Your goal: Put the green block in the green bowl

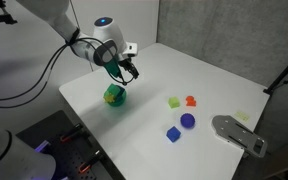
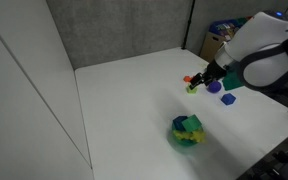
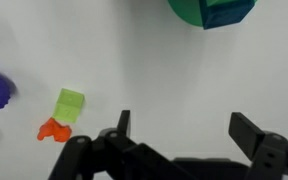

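- In an exterior view the green bowl (image 1: 114,99) sits near the tabletop (image 1: 214,75) edge on the arm's side, with the green block (image 1: 112,93) inside it; the tool (image 1: 130,72) hangs high over the table, empty
- In an exterior view the block (image 2: 193,124) seems perched high against the bowl's rim (image 2: 180,139), not settled
- In the wrist view the fingers (image 3: 124,128) stand apart, holding nothing; a low pull-away could clip the rim, tip the block out, or scatter the yellow-green block (image 3: 70,105)
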### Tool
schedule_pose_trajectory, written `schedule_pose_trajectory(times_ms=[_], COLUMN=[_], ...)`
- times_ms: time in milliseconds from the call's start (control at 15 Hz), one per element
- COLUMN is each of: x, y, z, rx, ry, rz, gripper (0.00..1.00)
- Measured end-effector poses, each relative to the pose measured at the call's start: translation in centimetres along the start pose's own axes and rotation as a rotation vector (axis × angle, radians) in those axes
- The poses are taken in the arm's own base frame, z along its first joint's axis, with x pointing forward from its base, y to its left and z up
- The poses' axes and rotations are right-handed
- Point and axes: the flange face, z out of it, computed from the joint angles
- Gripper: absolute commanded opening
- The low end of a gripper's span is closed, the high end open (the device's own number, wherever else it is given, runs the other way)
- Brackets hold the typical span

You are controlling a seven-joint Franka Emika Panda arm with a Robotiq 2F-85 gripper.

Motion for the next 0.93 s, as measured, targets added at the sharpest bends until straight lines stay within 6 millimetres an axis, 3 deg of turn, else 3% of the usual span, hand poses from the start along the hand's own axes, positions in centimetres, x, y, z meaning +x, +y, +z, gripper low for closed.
schedule_pose_trajectory(times_ms=[400,933], x=[6.0,9.1], y=[4.6,8.9], z=[-4.5,-14.6], rx=[-0.074,-0.119], ry=[-0.041,-0.207], rz=[0.037,0.060], gripper=[1.00,1.00])
